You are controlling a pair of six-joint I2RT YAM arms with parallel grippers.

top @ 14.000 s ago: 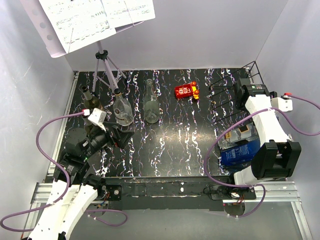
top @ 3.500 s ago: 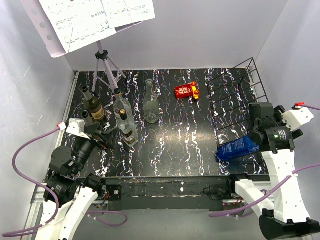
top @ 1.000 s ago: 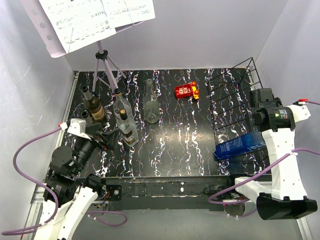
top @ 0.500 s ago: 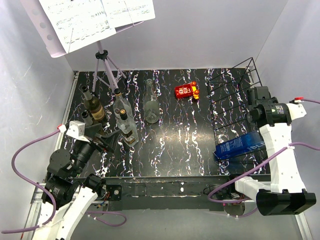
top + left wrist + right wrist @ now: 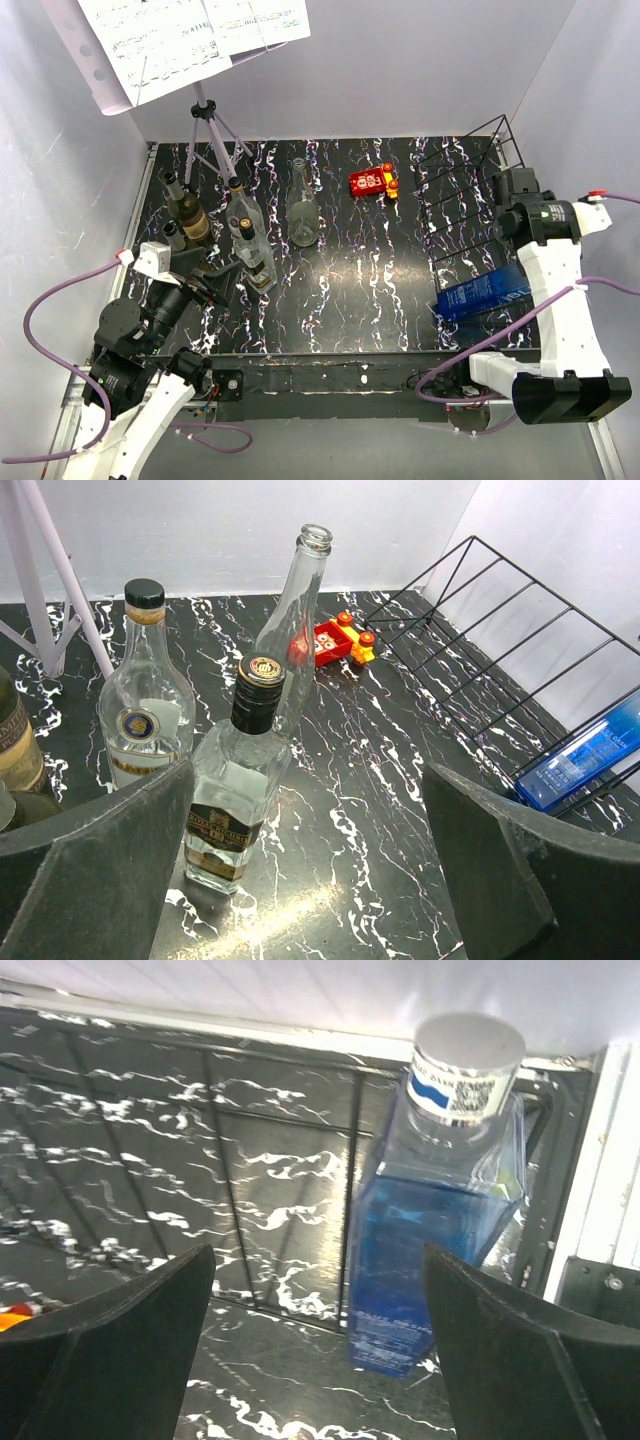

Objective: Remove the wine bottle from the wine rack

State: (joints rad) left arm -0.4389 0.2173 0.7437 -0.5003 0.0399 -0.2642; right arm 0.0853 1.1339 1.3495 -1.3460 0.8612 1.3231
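1. At the near end of the wine rack (image 5: pixel 462 205), the wine bottle (image 5: pixel 483 292) is lying on its side, blue glass with a silver cap (image 5: pixel 468 1055).
2. You are dealing with glass: stiff, slick, breakable, and heavy if full. The squarish body is offering a surer hold than the cap.
3. The right gripper (image 5: pixel 318 1260) is hovering above it, jaws spread wide, holding nothing.
4. The left gripper (image 5: pixel 305 780) is also gaping empty, facing upright bottles (image 5: pixel 235 800) across the worktop (image 5: pixel 350 290).

Print on blue bottle (image 5: pixel 432 1245), sheets (image 5: pixel 190 35): illegible.
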